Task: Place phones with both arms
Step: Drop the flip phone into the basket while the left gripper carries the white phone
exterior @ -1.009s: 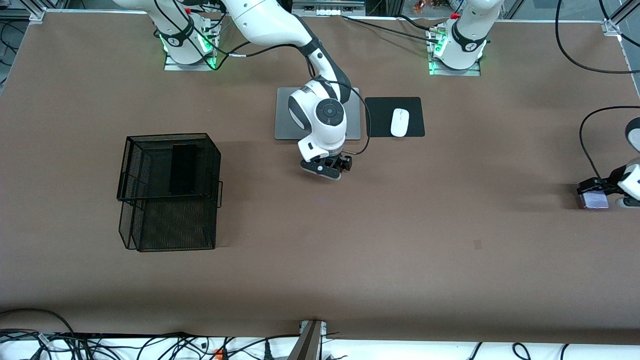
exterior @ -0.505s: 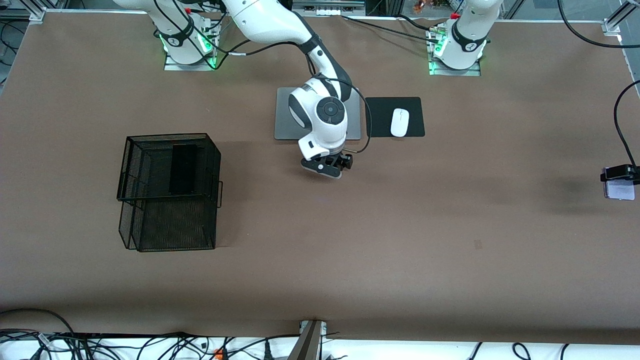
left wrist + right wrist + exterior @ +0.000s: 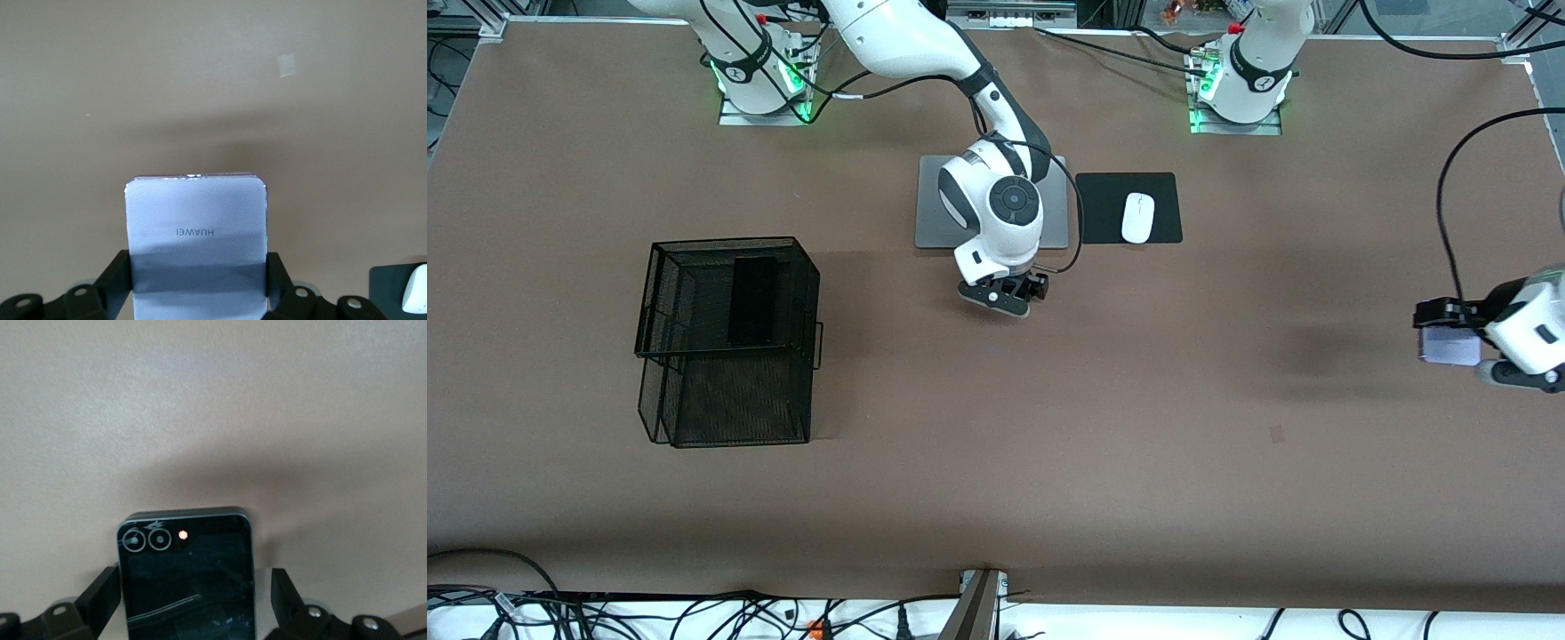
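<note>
Left end effector (image 3: 1449, 333): I hold it in the air over the desk (image 3: 1138, 400) at the left arm's end, well away from the laptop (image 3: 934, 213); my fingers (image 3: 117, 277) are clamped on the lavender phone's (image 3: 195, 233) two long edges.
Lavender phone: flat in my left grip, above bare desk, its rounded end sticking out past the fingers.
Right end effector (image 3: 1003, 296): I hold it low over the desk just in front of the laptop; my fingers (image 3: 100, 590) stand a little off the small black phone's (image 3: 187, 577) sides, not pressing it.
Small black phone: between my right fingers, two lens rings toward its free end.
Long black phone (image 3: 751, 300): in the mesh basket (image 3: 725, 342), toward the right arm's end from the laptop.
Mouse (image 3: 1137, 218): on its black pad (image 3: 1107, 209), beside the laptop.
</note>
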Tool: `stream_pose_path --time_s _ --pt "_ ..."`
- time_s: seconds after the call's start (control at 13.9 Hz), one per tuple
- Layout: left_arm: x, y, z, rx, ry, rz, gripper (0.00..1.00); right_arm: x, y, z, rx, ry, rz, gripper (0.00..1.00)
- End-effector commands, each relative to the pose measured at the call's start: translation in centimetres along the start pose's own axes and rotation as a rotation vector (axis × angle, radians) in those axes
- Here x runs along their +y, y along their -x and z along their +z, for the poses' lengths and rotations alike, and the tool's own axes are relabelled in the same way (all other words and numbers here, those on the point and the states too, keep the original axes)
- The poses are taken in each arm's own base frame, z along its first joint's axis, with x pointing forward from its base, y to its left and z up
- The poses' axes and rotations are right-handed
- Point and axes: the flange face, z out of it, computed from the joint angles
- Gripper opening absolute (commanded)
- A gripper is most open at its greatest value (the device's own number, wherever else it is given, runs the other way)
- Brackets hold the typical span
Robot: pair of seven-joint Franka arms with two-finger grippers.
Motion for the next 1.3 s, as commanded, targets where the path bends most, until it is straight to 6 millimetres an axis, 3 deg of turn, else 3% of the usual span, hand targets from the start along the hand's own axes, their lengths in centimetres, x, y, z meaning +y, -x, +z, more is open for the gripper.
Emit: stream_pose_path --time_s 0.0,0.14,0.29,0.36,0.43,0.5,0.58,0.72,0.87,1.01,1.23 --pt "0.3 0.3 -0.4 -0.008 0.015 -0.021 0.09 0.1 0.6 0.1 0.005 0.006 -0.004 1.00" --pt "0.9 0.3 -0.5 -0.018 0.019 -0.019 0.09 0.1 0.6 0.4 0.006 0.008 -0.007 0.95" --pt "1.1 0.5 -0.8 -0.016 0.017 -0.017 0.09 0.0 0.9 0.3 0.006 0.008 -0.015 0.38" --pt "1.1 0.6 -0.8 -0.027 0.018 -0.020 0.09 0.0 0.7 -0.1 0.007 0.004 -0.016 0.22" --pt "1.1 0.7 -0.8 -0.033 0.018 -0.031 0.09 -0.2 0.7 -0.7 0.008 -0.002 -0.028 0.15" --pt "1.1 0.7 -0.8 -0.033 0.018 -0.033 0.09 -0.1 0.0 -2.5 0.009 -0.011 -0.026 0.12" --pt "1.3 0.6 -0.8 -0.033 0.018 -0.030 0.09 0.5 -1.3 -5.6 -0.006 -0.006 -0.018 0.12" --pt "3.9 0.2 -1.2 -0.029 0.012 0.009 0.09 2.4 -3.8 -12.7 -0.035 -0.004 -0.017 0.12" --pt "9.0 -0.6 -1.1 -0.034 -0.001 0.062 0.09 5.6 -6.5 -18.6 -0.071 0.010 -0.027 0.12" --pt "15.3 -1.0 -0.7 -0.043 -0.003 0.103 0.09 10.2 -10.2 -23.2 -0.104 0.039 -0.076 0.12" --pt "26.3 -0.6 0.7 -0.081 0.049 0.084 0.11 19.8 -16.7 -27.3 -0.142 0.041 -0.204 0.12"
